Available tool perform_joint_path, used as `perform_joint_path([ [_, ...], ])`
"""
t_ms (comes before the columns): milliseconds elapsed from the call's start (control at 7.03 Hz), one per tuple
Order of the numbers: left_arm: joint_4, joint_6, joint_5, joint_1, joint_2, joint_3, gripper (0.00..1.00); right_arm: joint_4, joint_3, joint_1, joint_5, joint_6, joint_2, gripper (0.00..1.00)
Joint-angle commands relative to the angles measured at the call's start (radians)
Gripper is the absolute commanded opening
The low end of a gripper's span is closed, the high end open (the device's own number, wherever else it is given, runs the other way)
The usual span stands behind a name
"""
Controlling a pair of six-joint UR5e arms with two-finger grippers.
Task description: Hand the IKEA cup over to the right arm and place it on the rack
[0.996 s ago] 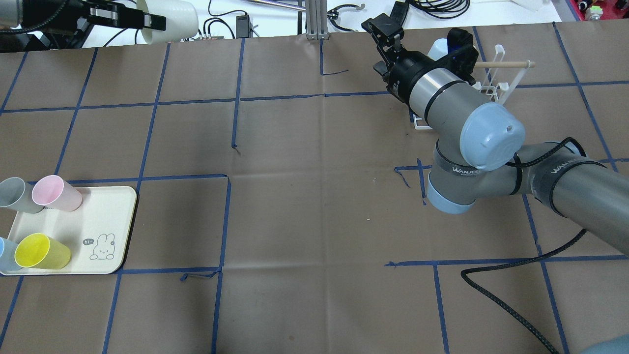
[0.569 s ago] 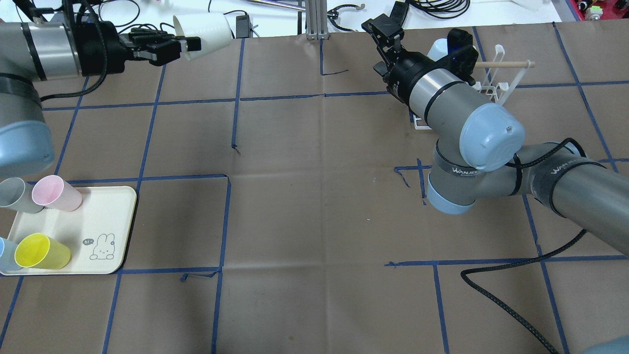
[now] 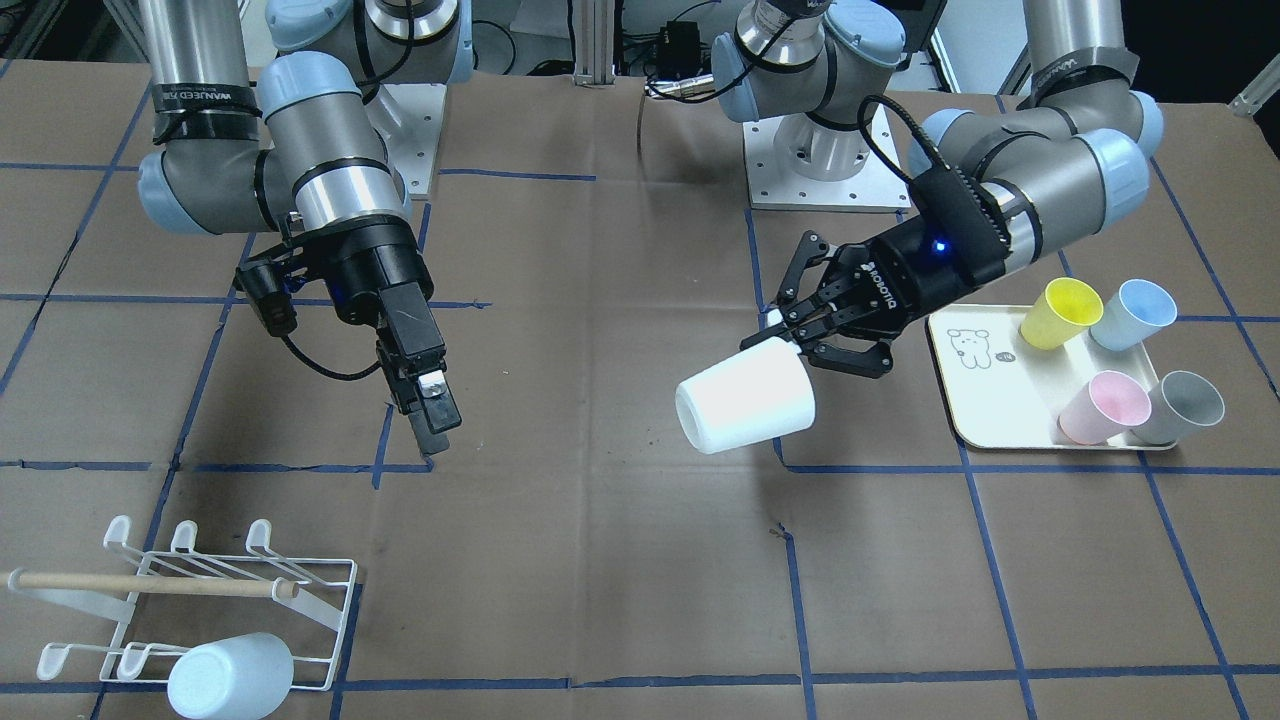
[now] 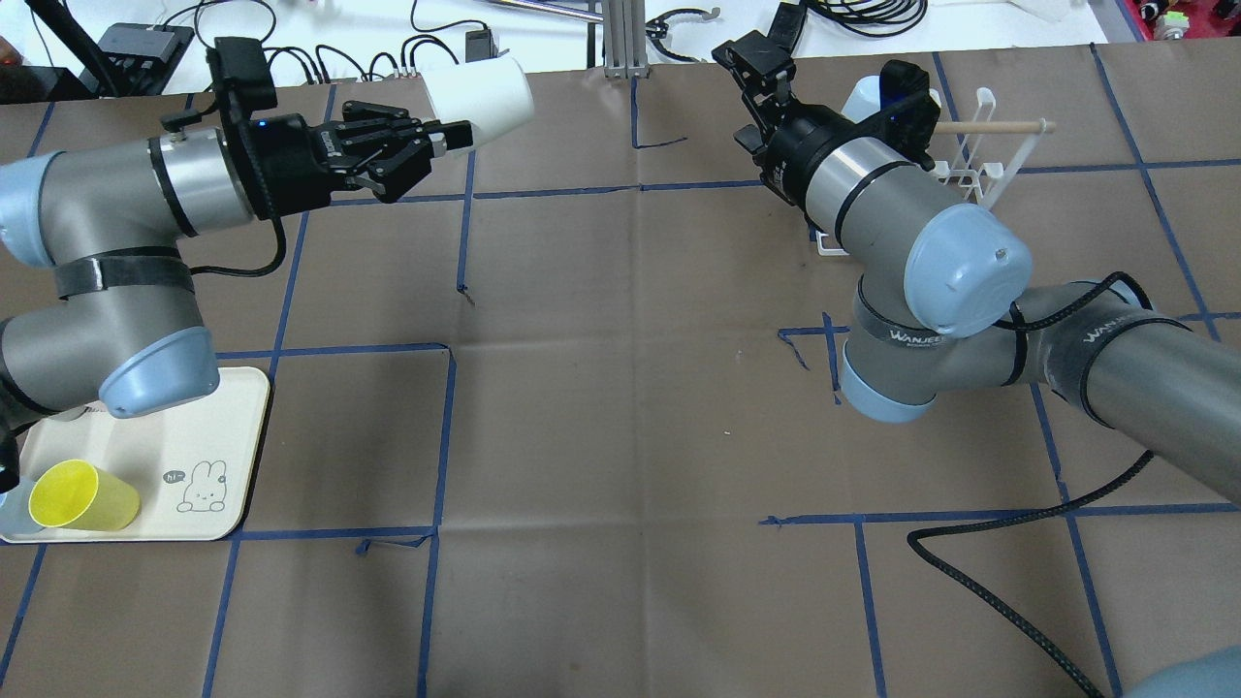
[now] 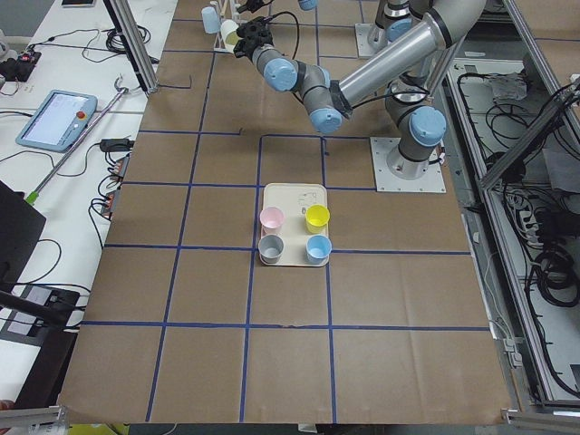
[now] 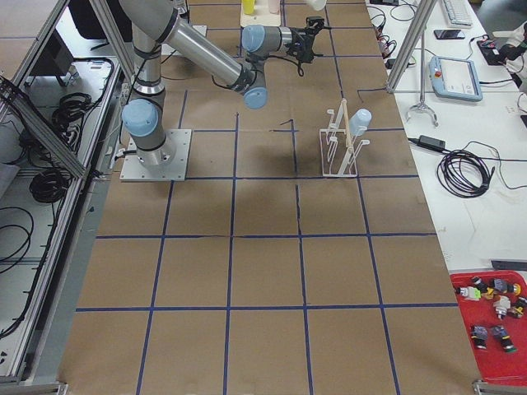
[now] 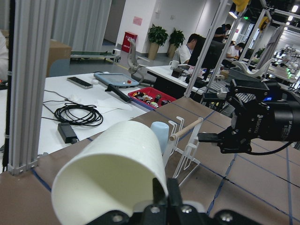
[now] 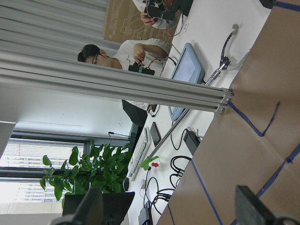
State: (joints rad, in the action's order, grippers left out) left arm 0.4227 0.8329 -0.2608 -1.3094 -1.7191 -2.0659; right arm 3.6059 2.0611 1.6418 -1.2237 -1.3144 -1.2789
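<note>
My left gripper (image 3: 787,337) is shut on the rim of a white cup (image 3: 745,402) and holds it on its side in the air, bottom pointing away from the arm. In the overhead view the cup (image 4: 480,92) is at the table's far edge, left of centre. My right gripper (image 3: 433,412) is open and empty, with its fingers wide apart in its wrist view. The white wire rack (image 3: 200,590) with its wooden dowel stands to the right of the right gripper, and a pale blue cup (image 3: 230,675) hangs upturned on it.
A cream tray (image 3: 985,400) on the left arm's side holds yellow (image 3: 1060,312), blue (image 3: 1130,313), pink (image 3: 1100,405) and grey (image 3: 1182,405) cups. Blue tape lines cross the brown table. Aluminium posts and cables stand past the far edge (image 4: 620,39).
My left arm has swung in from the left with the white cup, carrying it rightward toward the table's middle. It now hides the pink and grey cups. The right arm has barely moved.
</note>
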Motion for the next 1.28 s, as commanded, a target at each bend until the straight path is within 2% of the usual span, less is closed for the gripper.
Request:
perform_joint_path([
  [0, -0.1, -0.032, -0.006, -0.077, -0.027, -0.008, 0.01, -0.001, 0.001, 0.004, 0.009, -0.13, 0.0, 1.0],
  [285, -0.201, -0.035, -0.023, -0.111, -0.028, -0.048, 0.01, -0.001, 0.001, 0.032, 0.015, -0.14, 0.0, 0.99],
  [569, -0.281, -0.113, -0.142, -0.192, -0.039, -0.053, 0.01, -0.003, 0.007, 0.065, 0.009, -0.315, -0.008, 0.99],
  [854, -0.375, -0.22, -0.158, -0.202, -0.063, -0.051, 0.01, 0.0, 0.022, 0.093, 0.006, -0.319, -0.003, 0.99],
  [1139, -0.387, -0.283, -0.144, -0.191, -0.057, -0.051, 0.02, 0.0, 0.046, 0.087, 0.015, -0.31, 0.003, 0.99],
])
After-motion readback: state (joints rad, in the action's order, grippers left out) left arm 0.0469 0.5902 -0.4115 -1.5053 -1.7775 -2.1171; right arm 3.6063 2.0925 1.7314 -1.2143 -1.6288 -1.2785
